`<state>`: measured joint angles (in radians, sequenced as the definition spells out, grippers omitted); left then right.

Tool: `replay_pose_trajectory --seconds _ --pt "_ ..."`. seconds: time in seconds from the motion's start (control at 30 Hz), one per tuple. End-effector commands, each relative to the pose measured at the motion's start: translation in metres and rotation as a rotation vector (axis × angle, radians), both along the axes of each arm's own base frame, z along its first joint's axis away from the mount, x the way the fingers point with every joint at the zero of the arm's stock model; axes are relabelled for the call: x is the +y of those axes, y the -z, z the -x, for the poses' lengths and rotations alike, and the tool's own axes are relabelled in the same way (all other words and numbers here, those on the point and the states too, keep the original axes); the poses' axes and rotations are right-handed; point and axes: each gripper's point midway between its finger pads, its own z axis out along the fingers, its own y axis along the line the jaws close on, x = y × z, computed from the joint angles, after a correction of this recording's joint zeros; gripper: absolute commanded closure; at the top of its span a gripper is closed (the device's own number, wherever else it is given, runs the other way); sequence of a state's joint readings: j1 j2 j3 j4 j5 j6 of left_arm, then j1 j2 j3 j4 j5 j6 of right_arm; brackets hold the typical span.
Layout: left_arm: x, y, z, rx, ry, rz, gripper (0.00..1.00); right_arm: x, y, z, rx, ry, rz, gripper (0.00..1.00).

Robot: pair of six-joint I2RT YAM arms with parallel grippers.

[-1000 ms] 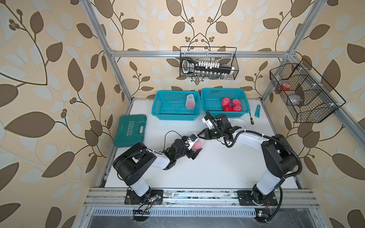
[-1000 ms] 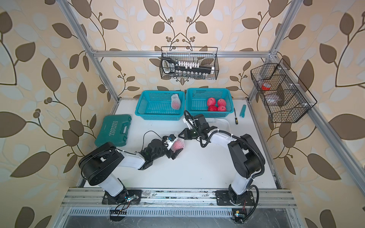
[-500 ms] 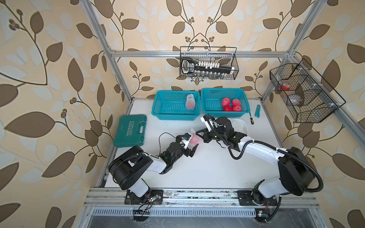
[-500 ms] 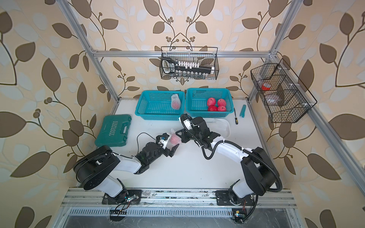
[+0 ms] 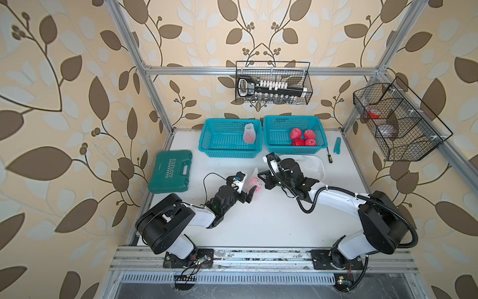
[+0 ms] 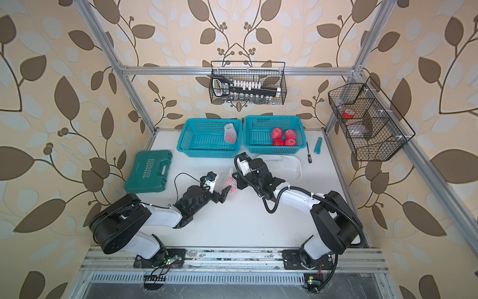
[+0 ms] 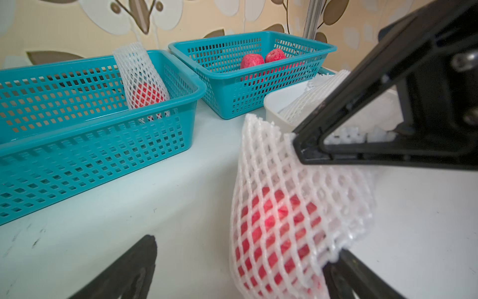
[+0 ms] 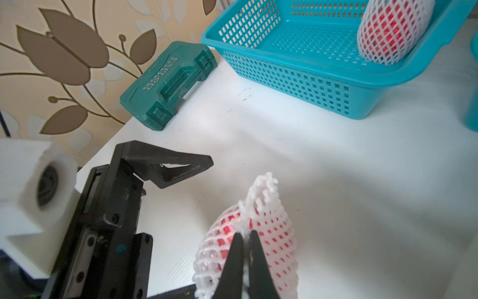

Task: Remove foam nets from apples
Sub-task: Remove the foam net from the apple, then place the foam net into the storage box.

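A red apple in a white foam net (image 5: pixel 254 181) (image 6: pixel 229 182) hangs from my right gripper just above mid-table. My right gripper (image 5: pixel 260 180) (image 8: pixel 244 234) is shut on the net's upper side, pinching the mesh (image 8: pixel 261 207). My left gripper (image 5: pixel 245 191) (image 7: pixel 241 252) is open around the netted apple (image 7: pixel 279 227); one finger (image 7: pixel 344 266) is next to the net, the other stands apart. A second netted apple (image 5: pixel 249 134) (image 7: pixel 144 88) leans in the left teal basket (image 5: pixel 207 145). Several bare apples (image 5: pixel 302 138) (image 6: pixel 283 137) lie in the right teal basket (image 5: pixel 269 134).
A white tray (image 5: pixel 322 170) behind my right wrist holds loose foam nets (image 6: pixel 282 164). A green tool case (image 5: pixel 170 170) lies at the table's left edge. A screwdriver (image 5: pixel 329 158) and a teal stick (image 5: pixel 337 148) lie at the back right. Wire baskets (image 5: pixel 273 82) (image 5: pixel 398 124) hang on the walls.
My right arm rose a little at the netted apple and tightened slightly on its net. The netted apple shifted slightly towards the back. My left gripper stayed open and drew back a little.
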<state>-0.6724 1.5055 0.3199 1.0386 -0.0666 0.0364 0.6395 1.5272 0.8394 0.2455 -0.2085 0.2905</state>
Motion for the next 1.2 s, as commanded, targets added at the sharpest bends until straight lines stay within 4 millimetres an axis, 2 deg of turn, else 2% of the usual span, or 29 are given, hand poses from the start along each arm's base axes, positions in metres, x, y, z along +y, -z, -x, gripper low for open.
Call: replay_pose_trajectory --seconds 0.0,0.17,0.23,0.4,0.57,0.6,0.67,0.77,0.97,1.07,1.17 --pt "-0.006 -0.003 0.003 0.024 0.043 0.028 0.01 -0.004 -0.013 -0.005 -0.026 0.037 0.012 1.00" --pt "-0.017 0.019 0.014 0.098 0.127 0.002 0.01 -0.005 -0.027 -0.007 -0.025 0.055 -0.009 1.00" --pt "-0.025 0.021 0.019 0.106 0.177 0.004 0.01 -0.004 -0.026 -0.008 -0.020 0.051 -0.006 1.00" --pt "-0.032 0.009 0.023 0.081 0.228 0.018 0.01 -0.004 -0.015 -0.012 0.025 0.050 -0.021 1.00" --pt "-0.023 -0.003 0.023 0.045 0.190 0.015 0.01 -0.009 -0.035 -0.010 -0.009 0.060 -0.048 1.00" --pt "-0.020 -0.014 0.022 0.016 0.177 0.025 0.01 -0.011 -0.039 -0.011 -0.013 0.062 -0.050 1.00" --pt "-0.017 -0.017 0.021 0.003 0.163 0.020 0.01 -0.014 -0.049 -0.013 -0.015 0.061 -0.065 1.00" --pt "-0.017 -0.025 0.019 -0.008 0.170 0.025 0.01 -0.026 -0.066 -0.019 -0.012 0.076 -0.128 1.00" --pt "-0.009 -0.061 0.010 -0.042 0.158 0.143 0.01 -0.050 -0.100 -0.036 -0.002 0.091 -0.280 1.00" --pt "-0.011 -0.071 0.007 -0.040 0.159 0.128 0.01 -0.074 -0.116 -0.050 -0.030 0.156 -0.345 1.00" --pt "-0.016 -0.077 0.006 -0.038 0.189 0.089 0.01 -0.107 -0.120 -0.069 -0.020 0.259 -0.396 1.00"
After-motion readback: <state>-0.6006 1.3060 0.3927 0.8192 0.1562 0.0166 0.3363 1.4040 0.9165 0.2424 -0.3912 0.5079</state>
